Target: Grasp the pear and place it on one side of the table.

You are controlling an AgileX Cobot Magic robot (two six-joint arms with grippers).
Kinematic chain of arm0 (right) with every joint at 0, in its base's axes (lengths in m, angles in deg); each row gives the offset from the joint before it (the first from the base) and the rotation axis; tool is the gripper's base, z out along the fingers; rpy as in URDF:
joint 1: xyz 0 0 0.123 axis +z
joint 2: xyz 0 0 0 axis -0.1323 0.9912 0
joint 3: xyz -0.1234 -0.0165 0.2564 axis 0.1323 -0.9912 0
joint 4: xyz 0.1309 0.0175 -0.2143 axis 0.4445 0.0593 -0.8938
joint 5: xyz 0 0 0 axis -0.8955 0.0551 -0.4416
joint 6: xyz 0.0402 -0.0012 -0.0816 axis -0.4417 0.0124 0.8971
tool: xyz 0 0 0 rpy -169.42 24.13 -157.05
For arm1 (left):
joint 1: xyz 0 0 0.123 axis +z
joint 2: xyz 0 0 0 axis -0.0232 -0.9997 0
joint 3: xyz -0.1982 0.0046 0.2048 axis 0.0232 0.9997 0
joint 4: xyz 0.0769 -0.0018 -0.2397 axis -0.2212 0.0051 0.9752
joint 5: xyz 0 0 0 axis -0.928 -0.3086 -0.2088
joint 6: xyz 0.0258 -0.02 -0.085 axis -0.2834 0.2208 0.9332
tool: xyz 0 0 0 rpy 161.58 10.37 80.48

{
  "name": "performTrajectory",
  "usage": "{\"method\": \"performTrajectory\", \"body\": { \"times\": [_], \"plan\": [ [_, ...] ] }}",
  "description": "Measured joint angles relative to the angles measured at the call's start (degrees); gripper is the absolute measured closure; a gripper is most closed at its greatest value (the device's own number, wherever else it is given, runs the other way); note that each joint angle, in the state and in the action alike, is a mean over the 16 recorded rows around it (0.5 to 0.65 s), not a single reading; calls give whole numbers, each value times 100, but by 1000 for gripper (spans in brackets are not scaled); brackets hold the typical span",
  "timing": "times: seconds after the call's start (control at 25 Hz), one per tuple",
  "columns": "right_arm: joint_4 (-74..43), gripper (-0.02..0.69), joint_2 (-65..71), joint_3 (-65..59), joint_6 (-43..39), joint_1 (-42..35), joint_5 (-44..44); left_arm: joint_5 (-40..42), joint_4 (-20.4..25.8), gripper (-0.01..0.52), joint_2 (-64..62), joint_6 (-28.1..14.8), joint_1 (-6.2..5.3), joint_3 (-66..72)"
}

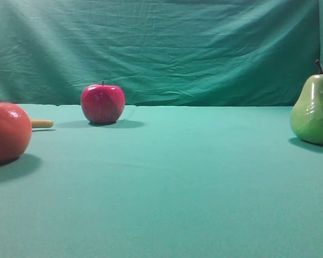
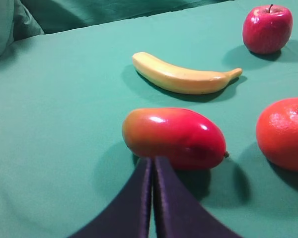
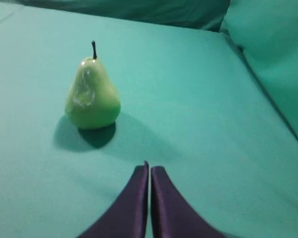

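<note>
while the pear [image 3: 93,96] stood upright on the teal desk [image 3: 198,99], apart from and ahead of the right gripper [image 3: 149,171], that gripper's jaws were pressed together, holding nothing. the left gripper [image 2: 153,166] was likewise closed, just before a mango [image 2: 174,137].

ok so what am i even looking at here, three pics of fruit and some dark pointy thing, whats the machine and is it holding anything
It is a two-armed robot, and each arm carries a camera at its wrist. One picture is a fixed low view across the table; the other two look down past each arm's pincer. The dark points are the left gripper and the right gripper, both shut and holding nothing. The left one looks over a mango, a banana, an apple and an orange fruit. The right one faces the pear, standing upright and untouched.
</note>
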Motion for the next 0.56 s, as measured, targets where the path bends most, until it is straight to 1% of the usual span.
{"method": "performTrajectory", "body": {
  "times": [0.56],
  "plan": [
    [1, 665, 0, -1, -3, 0, -18, 0, 0, 514, 0, 0, 0, 0]
  ]
}}
